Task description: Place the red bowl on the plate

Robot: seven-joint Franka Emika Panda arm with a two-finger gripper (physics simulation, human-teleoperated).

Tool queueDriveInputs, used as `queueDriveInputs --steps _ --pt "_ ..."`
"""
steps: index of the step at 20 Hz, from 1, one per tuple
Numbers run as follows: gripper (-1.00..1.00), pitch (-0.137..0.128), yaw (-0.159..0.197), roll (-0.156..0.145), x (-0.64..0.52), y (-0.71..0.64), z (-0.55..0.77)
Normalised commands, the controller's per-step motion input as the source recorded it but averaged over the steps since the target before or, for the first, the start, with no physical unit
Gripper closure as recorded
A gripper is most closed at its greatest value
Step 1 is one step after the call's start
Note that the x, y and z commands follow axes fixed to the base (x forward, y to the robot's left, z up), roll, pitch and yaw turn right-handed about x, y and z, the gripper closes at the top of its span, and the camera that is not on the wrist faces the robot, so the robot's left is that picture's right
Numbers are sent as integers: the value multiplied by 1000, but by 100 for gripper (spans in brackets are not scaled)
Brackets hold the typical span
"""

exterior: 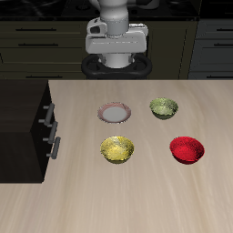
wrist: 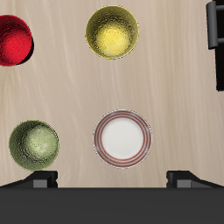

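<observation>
**Four round vessels on the table, none yet grasped**

Nearest the table's front edge, two items are listed: the red bowl [exterior: 187, 149], glossy, upright and empty, and the yellow bowl [exterior: 117, 149] level with it, well apart. Neither is touched by anything.

Farther back, two more are recorded: the plate [exterior: 115, 112], pale in the centre with a reddish-pink rim, bare, directly behind the yellow bowl; and the olive-green bowl [exterior: 164, 108], directly behind the red bowl.

Farthest back, the gripper [exterior: 116, 43] is held high above the table's rear edge. In the wrist view the fingertips [wrist: 41, 179] are seen spread wide, with nothing held between them.

Status: task judged not begun; the red bowl sits diagonally across from the plate.

Hazards noted:
- The olive-green bowl lies between the gripper and the red bowl; it could be knocked by a low approach.
- The glossy rim could slip from the fingers if pinched shallowly.
- The yellow bowl stands near the plate and could be clipped during carry or set-down.
- An off-centre release could leave the bowl tilted on the plate's rim.
</observation>
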Motion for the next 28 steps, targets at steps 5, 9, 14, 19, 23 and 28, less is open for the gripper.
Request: queueDriveInputs --steps 5,9,14,19,23,28 --pt "-100 4 6 -6 229 69 -13" --pt "-100 10 -3 22 301 123 -10" --pt "-100 5 -10 16 334 162 42" --pt "-100 -17 8 9 268 202 25" --pt "-100 -5 -12 12 229 171 69" --pt "-100 6 -24 -1 291 37 102"
